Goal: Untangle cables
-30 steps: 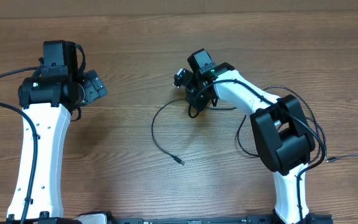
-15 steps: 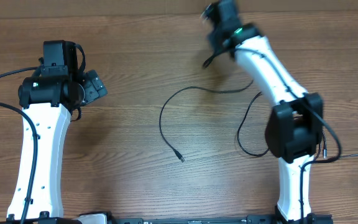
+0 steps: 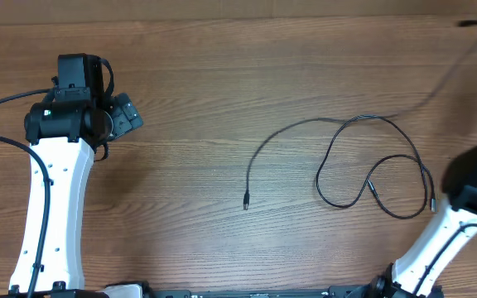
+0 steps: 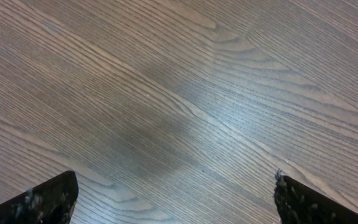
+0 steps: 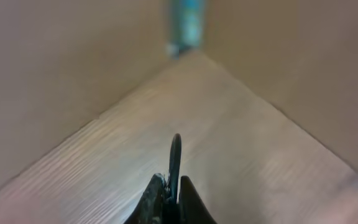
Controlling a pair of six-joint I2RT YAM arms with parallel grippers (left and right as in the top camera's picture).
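Right pincer clamps shut on 1 thin black cable, whose other end lies on the wooden desk well behind it. Left pincer gapes empty. A hard pull may slide the held cable off the other one.

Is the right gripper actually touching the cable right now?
Touching. The right wrist view shows the right gripper pinched shut on the cable, whose black end sticks out between the fingertips.
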